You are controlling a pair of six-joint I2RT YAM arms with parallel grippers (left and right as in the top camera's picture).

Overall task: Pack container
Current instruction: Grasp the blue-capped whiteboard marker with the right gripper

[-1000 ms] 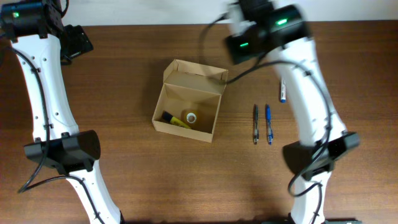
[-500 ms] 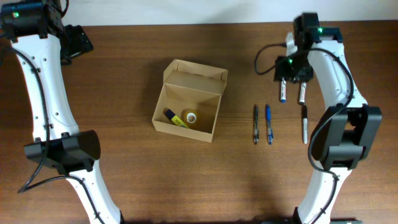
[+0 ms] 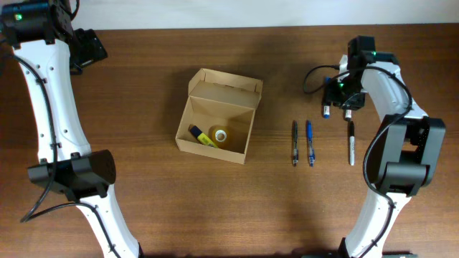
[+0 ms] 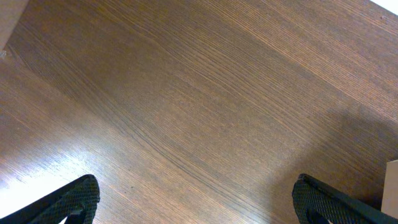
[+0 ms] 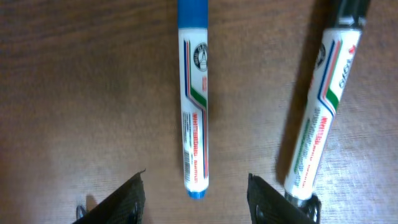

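Dark wood-grain table; pale wall strip along far edge; soft glare on tabletop.

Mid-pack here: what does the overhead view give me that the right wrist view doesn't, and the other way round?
Only overhead: the open container with a yellow highlighter inside, two pens side by side right of it, and the left arm at the far left. Only right wrist: the print on the marker barrels, and the right hand open astride the end of the blue marker, not touching it. Both: the blue marker and the black marker beside it, lying apart.
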